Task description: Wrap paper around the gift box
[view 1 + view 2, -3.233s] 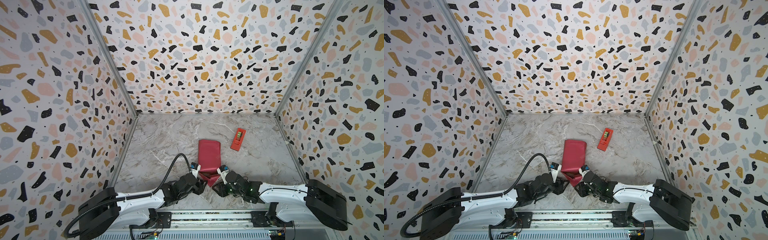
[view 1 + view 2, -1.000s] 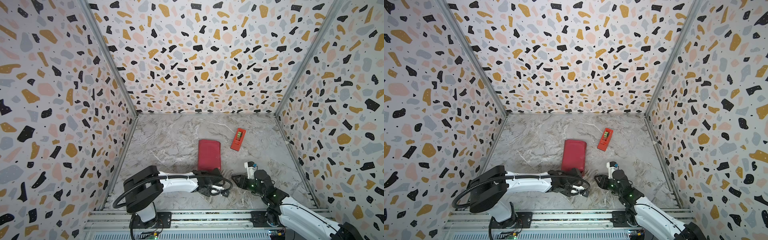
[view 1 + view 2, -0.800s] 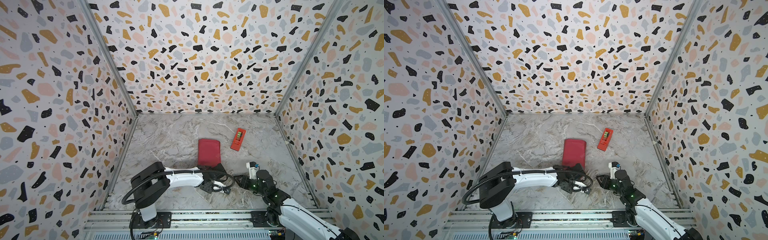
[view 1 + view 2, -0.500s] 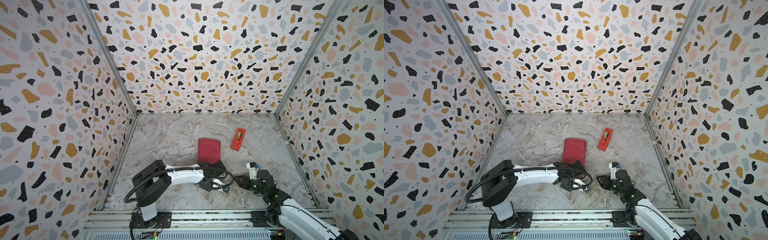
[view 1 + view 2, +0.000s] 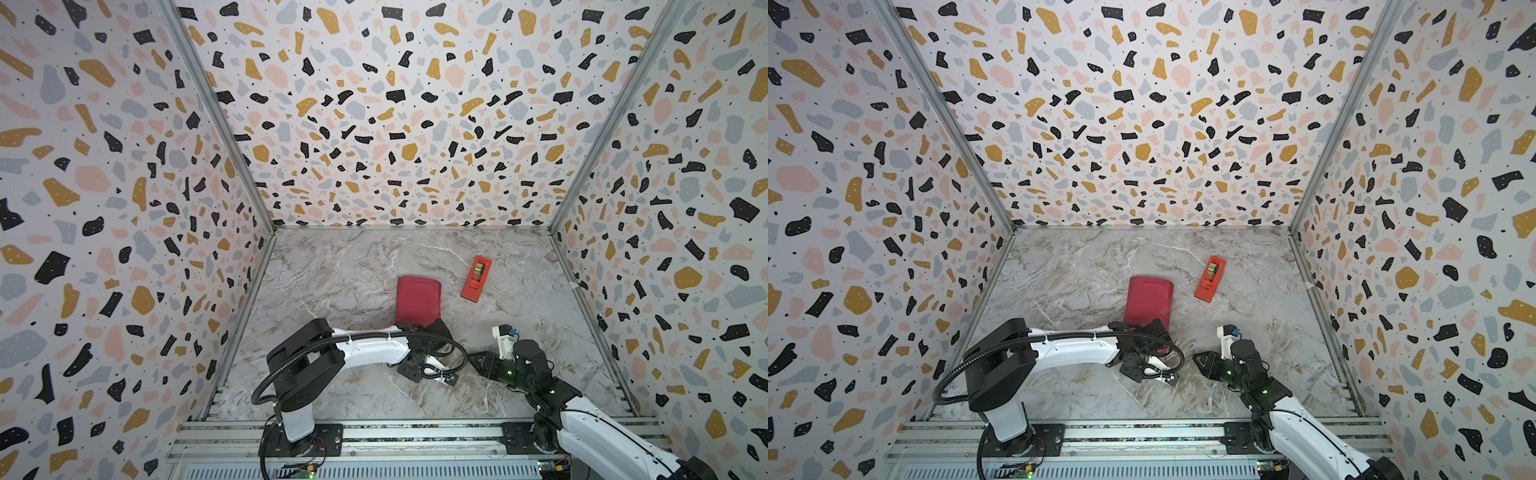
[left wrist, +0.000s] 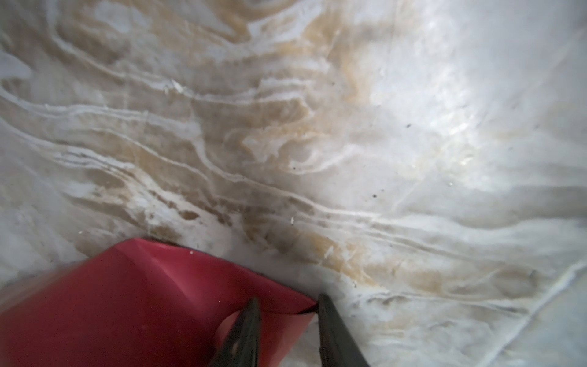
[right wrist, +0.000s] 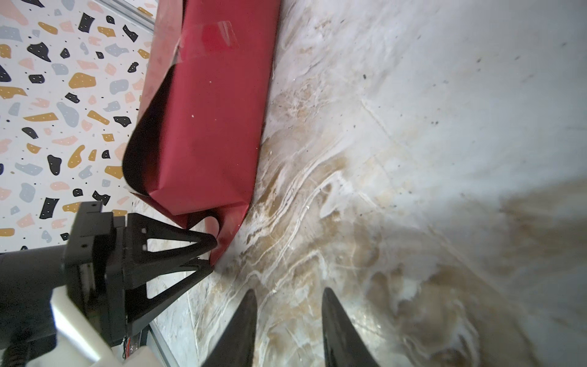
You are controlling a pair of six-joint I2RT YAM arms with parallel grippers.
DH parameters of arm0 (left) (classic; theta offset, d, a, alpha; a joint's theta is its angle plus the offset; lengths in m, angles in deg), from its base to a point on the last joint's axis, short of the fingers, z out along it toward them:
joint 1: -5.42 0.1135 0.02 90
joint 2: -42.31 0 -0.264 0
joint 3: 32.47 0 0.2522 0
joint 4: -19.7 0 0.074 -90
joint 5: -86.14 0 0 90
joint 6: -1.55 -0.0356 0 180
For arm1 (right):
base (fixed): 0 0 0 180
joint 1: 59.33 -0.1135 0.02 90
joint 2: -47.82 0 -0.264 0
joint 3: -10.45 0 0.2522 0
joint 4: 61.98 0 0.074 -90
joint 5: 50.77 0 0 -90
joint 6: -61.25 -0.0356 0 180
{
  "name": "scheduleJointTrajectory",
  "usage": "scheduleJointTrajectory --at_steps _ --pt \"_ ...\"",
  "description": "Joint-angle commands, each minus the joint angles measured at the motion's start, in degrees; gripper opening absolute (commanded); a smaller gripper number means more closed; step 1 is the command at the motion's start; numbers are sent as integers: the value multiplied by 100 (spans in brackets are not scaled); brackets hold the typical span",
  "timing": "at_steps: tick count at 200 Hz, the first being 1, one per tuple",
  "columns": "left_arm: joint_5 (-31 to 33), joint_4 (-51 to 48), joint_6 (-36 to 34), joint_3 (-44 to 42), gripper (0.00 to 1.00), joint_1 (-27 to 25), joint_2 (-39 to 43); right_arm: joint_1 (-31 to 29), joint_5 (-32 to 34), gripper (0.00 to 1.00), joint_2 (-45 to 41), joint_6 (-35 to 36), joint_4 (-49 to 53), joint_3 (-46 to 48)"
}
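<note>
Paper (image 6: 127, 302) flap lies inside parted left pincer (image 6: 288, 298).

Tabletop (image 5: 353, 270) lies open except at the paper (image 5: 417, 297) and tape dispenser (image 5: 476, 278).

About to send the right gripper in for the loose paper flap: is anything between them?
Nothing visible: only tabletop separates the right gripper from the paper flap. The left gripper is at that flap, jaws straddling its edge, so room is tight.

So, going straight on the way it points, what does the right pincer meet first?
Probably the bare table, just beside the paper flap at the left pincer; depth is unclear, so it might clip that flap.
</note>
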Motion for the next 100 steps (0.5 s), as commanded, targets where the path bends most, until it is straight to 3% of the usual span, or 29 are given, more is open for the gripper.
scheduleJointTrajectory --at_steps 1,64,100 --pt "120 -568 -80 -306 27 96 -604 17 -40 35 -87 31 38 1" --pt "-160 -307 39 -213 0 203 -471 17 -76 34 -93 69 68 -10" --pt "-701 285 279 -371 0 391 249 -4 -153 34 36 187 68 -47"
